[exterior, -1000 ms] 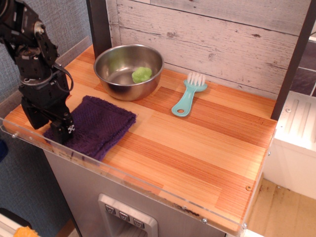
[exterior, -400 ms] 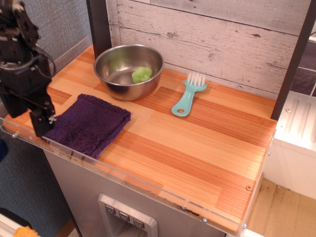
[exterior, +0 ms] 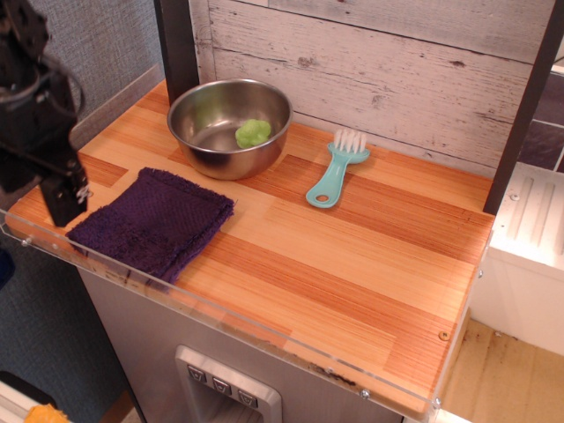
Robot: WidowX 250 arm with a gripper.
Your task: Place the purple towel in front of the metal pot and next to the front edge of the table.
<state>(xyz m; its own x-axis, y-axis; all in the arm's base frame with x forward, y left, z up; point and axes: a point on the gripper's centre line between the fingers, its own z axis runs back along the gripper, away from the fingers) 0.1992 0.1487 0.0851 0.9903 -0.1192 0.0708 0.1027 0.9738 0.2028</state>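
Note:
The purple towel (exterior: 154, 220) lies flat on the table (exterior: 352, 264), near the front left corner and close to the clear front rim. It is in front of the metal pot (exterior: 229, 128), which stands at the back left. My gripper (exterior: 66, 201) hangs just left of the towel's left corner, raised off it and holding nothing. Its dark fingers point down and look open. The rest of the arm is cut off by the left edge of the frame.
A green lump (exterior: 253, 133) sits inside the pot. A teal brush (exterior: 335, 169) lies to the right of the pot. A whitewashed plank wall runs along the back, with a dark post (exterior: 176, 40) behind the pot.
My gripper has let go of the towel and moved up and to the left, off it. The towel has settled flat, a little left of where it was.

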